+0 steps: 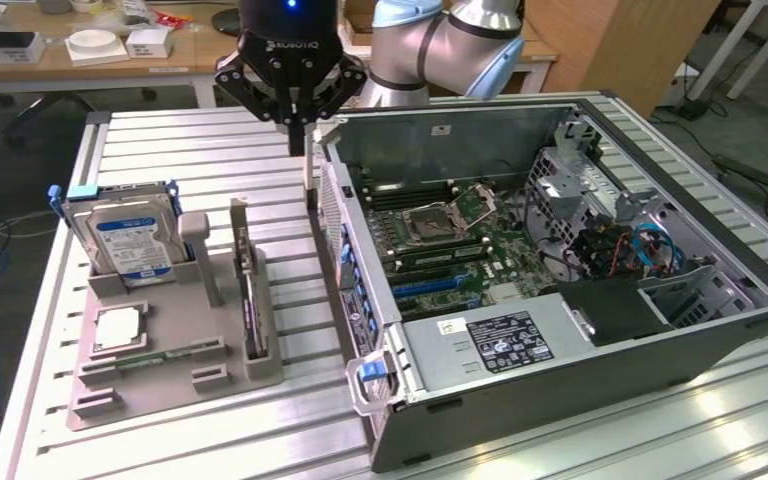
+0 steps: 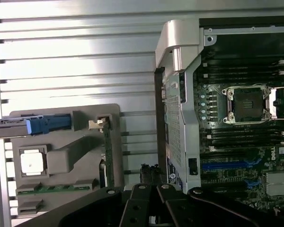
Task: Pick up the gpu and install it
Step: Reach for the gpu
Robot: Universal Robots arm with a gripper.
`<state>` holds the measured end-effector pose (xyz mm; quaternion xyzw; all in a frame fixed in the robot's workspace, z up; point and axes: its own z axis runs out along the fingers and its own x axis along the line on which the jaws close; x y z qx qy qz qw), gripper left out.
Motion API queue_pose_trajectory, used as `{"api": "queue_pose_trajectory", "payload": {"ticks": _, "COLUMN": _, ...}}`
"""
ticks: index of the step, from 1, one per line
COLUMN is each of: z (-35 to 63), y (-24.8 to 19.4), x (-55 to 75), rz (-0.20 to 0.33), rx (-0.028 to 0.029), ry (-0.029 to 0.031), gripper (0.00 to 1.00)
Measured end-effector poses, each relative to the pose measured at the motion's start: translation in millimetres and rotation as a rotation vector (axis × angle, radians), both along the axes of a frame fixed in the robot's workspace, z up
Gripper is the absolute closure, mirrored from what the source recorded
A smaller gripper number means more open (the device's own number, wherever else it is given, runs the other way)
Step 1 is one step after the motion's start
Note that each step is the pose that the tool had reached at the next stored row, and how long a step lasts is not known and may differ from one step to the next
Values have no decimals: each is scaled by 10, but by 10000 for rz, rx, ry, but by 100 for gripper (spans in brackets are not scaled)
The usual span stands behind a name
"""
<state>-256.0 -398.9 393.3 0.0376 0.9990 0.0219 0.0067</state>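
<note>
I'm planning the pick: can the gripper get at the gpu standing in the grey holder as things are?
Probably yes. The gpu stands on edge in the grey holder, top edge bare, nothing above it. The gripper hangs shut over the table; its jaws would need opening first.

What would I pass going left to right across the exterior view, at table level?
Hard drive → gpu → CPU socket → blue cables

Claw (image 1: 296,132) shut tight, pointing straight down; wrist (image 1: 291,20) vert, arm (image 1: 444,45) bent off toward the exterior view's right
</note>
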Motion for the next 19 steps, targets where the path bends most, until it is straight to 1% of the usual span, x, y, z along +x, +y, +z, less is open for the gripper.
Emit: {"api": "queue_pose_trajectory", "payload": {"ticks": 19, "z": 0, "y": 0, "x": -228, "rz": -2, "rx": 0, "ry": 5, "gripper": 90}}
